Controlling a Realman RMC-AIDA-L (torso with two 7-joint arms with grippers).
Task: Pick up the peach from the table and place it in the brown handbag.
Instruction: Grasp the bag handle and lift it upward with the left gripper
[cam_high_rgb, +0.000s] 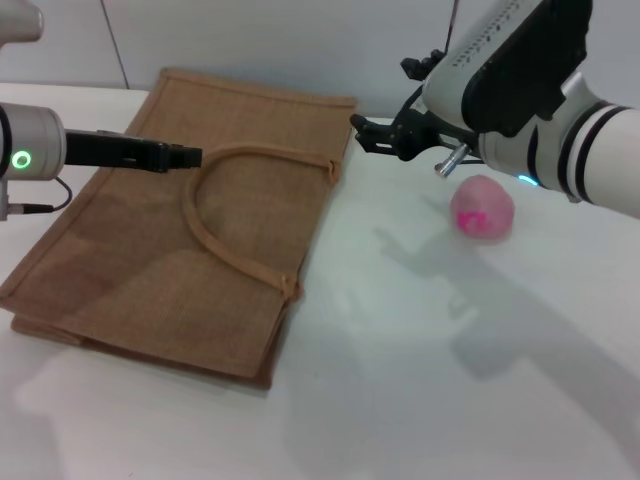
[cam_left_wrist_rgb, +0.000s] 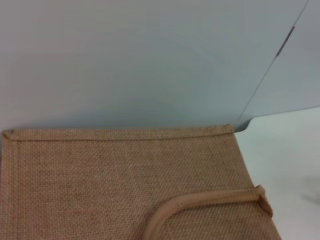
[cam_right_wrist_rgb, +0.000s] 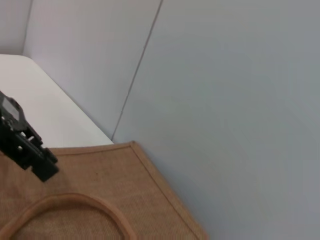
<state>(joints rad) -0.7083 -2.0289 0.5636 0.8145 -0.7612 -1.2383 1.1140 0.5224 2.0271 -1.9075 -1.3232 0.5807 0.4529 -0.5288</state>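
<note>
The peach (cam_high_rgb: 483, 208), pale pink with a magenta blotch, rests on the white table (cam_high_rgb: 400, 390) to the right of the brown handbag (cam_high_rgb: 120, 260). The handbag lies flat, one arched handle (cam_high_rgb: 225, 245) on top. It also fills the lower part of the left wrist view as woven cloth (cam_left_wrist_rgb: 100, 175), and shows in the right wrist view (cam_right_wrist_rgb: 135, 185). My right gripper (cam_high_rgb: 362, 134) hovers open and empty above the table beside the bag's far right corner, left of and beyond the peach. My left gripper (cam_high_rgb: 190, 157) hangs over the bag by the handle's left bend; the right wrist view shows it as a black block (cam_right_wrist_rgb: 27, 147).
A pale wall runs behind the table's far edge (cam_left_wrist_rgb: 150, 60). Bare white tabletop stretches in front of the bag and around the peach. The right arm's bulky white and black forearm (cam_high_rgb: 520, 80) hangs over the far right of the table, above the peach.
</note>
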